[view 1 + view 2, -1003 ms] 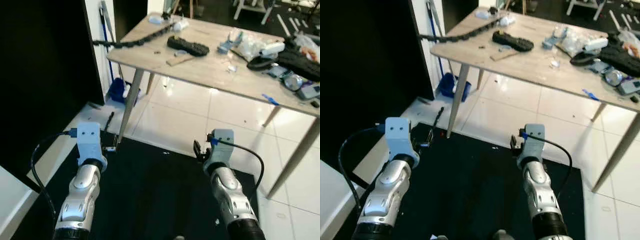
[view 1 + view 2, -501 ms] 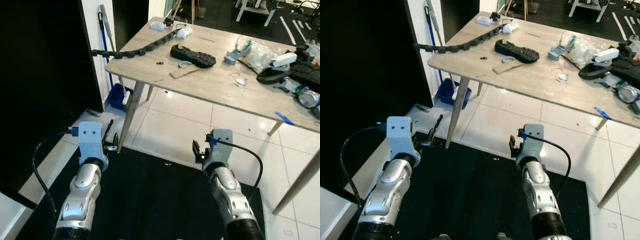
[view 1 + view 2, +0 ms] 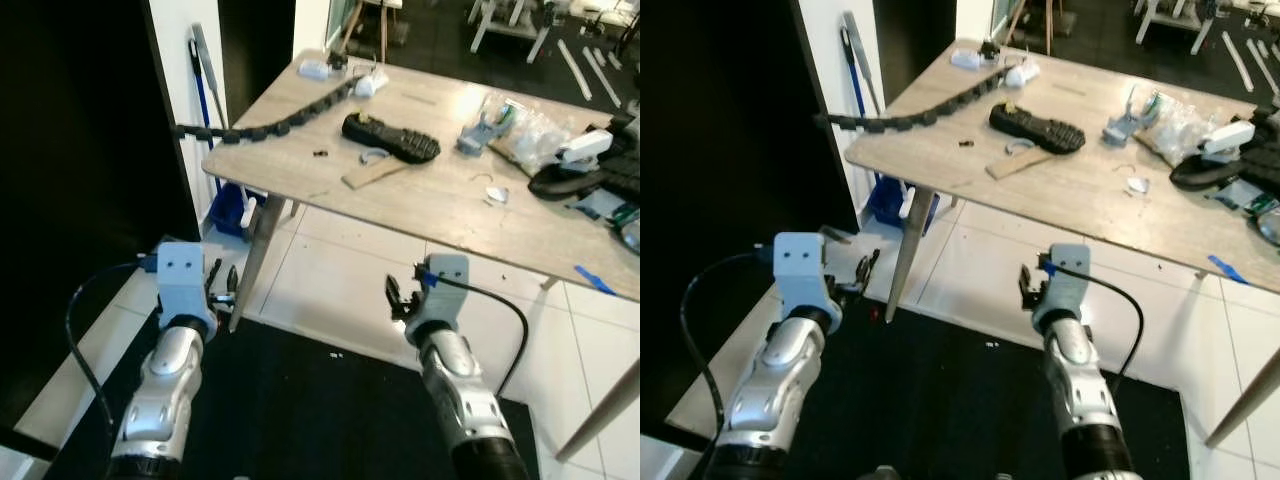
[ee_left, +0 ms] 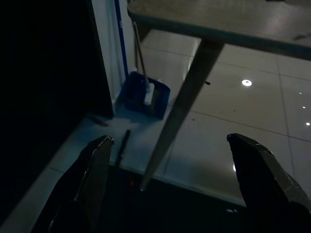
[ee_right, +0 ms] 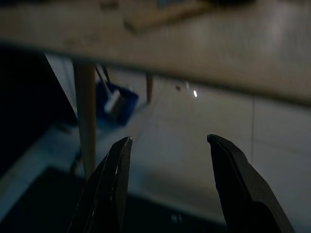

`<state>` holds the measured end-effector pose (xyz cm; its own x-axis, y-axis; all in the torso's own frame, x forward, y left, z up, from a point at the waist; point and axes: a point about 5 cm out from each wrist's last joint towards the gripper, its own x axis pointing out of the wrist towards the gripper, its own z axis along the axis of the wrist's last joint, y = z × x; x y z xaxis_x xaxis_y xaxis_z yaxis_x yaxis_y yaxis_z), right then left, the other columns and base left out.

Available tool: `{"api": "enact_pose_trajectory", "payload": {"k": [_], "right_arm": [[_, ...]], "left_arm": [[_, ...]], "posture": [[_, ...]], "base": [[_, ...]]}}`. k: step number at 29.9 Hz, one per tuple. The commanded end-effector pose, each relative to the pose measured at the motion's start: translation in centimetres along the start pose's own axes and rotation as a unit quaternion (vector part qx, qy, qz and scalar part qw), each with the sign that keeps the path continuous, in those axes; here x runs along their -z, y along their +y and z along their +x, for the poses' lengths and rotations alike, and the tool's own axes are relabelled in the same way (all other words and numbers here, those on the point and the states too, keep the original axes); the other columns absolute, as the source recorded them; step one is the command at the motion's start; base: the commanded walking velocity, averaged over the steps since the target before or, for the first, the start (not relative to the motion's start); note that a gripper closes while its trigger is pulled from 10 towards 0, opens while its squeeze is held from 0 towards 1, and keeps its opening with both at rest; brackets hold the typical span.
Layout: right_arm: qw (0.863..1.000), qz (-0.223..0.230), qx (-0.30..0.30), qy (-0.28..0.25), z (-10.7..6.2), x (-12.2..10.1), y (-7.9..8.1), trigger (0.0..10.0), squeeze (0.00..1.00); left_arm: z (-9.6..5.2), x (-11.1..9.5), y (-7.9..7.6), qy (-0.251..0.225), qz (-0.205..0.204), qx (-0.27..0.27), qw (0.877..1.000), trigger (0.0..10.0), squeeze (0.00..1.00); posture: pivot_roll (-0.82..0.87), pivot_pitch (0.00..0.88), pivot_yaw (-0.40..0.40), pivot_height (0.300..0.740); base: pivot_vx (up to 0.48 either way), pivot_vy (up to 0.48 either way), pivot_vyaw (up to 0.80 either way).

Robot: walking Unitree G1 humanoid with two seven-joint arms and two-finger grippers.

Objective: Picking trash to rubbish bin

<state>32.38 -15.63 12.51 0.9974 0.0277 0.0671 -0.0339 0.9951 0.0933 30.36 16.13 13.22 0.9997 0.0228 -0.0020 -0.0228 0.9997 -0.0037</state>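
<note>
We are seeing a pale wood-grain table (image 3: pixel 440 205), white tiled floor (image 3: pixel 340 275), black mat (image 3: pixel 300 400) and blue dustpan (image 3: pixel 228 192).

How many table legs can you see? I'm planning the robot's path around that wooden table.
3. One slanted leg at the near left corner beside the black rug, a thin one behind it under the table, one at the right edge. Others may be hidden.

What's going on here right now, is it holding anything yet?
Nothing is held yet. The left gripper and right gripper are both open and empty, raised in front of the robot above the black mat. Ahead stands a cluttered wooden table bearing a black shoe sole and a black cable chain. A blue dustpan leans by the wall.
</note>
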Motion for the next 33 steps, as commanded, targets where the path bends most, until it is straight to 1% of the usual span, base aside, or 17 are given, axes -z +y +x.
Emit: {"api": "enact_pose_trajectory", "payload": {"k": [1, 3, 4, 8, 11, 14, 21, 27, 30, 33], "right_arm": [[0.999, 0.000, -0.002, -0.042, 0.2, -1.7, -0.2, 10.0, 0.00], [0.998, -0.009, -0.001, -0.065, 0.5, -2.7, -0.2, 10.0, 0.00], [0.998, -0.009, -0.001, -0.065, 0.5, -2.7, -0.2, 10.0, 0.00], [0.994, -0.048, 0.004, -0.095, 1.2, -4.6, -0.5, 10.0, 0.00], [0.992, -0.061, 0.009, -0.107, 1.4, -5.7, -1.0, 10.0, 0.00], [0.991, -0.070, 0.012, -0.111, 1.5, -6.2, -1.4, 10.0, 0.00], [0.992, -0.083, 0.017, -0.095, 1.5, -5.8, -1.7, 10.0, 0.00], [0.993, -0.099, 0.025, -0.058, 1.5, -4.9, -1.8, 10.0, 0.00], [0.995, -0.084, 0.029, -0.045, 1.5, -4.6, -1.8, 10.0, 0.00], [0.996, -0.076, 0.026, -0.037, 1.5, -4.4, -1.7, 10.0, 0.00]], "left_arm": [[0.1, -0.7, -0.1, -0.008, 0.004, 0.008, 1.000, 10.0, 0.00], [0.4, -1.6, -0.2, -0.023, 0.002, 0.010, 1.000, 10.0, 0.00], [0.4, -1.6, -0.2, -0.023, 0.002, 0.010, 1.000, 10.0, 0.00], [0.8, -4.0, -0.8, -0.071, -0.020, 0.029, 0.997, 10.0, 0.00], [0.7, -4.9, -1.5, -0.092, -0.027, 0.049, 0.994, 10.0, 0.00], [0.5, -5.2, -1.8, -0.098, -0.028, 0.061, 0.993, 10.0, 0.00], [0.3, -5.2, -2.2, -0.098, -0.028, 0.075, 0.992, 10.0, 0.00], [0.1, -4.7, -2.5, -0.087, -0.028, 0.085, 0.992, 10.0, 0.00], [0.0, -4.6, -2.6, -0.084, -0.028, 0.086, 0.992, 10.0, 0.00], [-0.1, -4.6, -2.6, -0.083, -0.028, 0.087, 0.992, 10.0, 0.00]], "posture": [[0.02, 0.157, -0.022, 0.740], [0.02, 0.153, -0.022, 0.740], [0.02, 0.153, -0.022, 0.740], [0.02, 0.146, -0.024, 0.740], [0.02, 0.140, -0.024, 0.740], [0.01, 0.137, -0.024, 0.740], [0.01, 0.130, -0.028, 0.740], [0.01, 0.131, -0.029, 0.740], [0.01, 0.132, -0.031, 0.740], [0.01, 0.134, -0.034, 0.740]], "base": [[0.439, 0.000, 0.00], [0.439, 0.000, 0.00], [0.439, 0.000, 0.00], [0.434, 0.000, 0.00], [0.429, 0.000, 0.00], [0.430, 0.000, 0.00], [0.429, 0.000, 0.00], [0.429, 0.000, 0.00], [0.431, 0.000, 0.00], [0.428, 0.000, -0.80]]}}
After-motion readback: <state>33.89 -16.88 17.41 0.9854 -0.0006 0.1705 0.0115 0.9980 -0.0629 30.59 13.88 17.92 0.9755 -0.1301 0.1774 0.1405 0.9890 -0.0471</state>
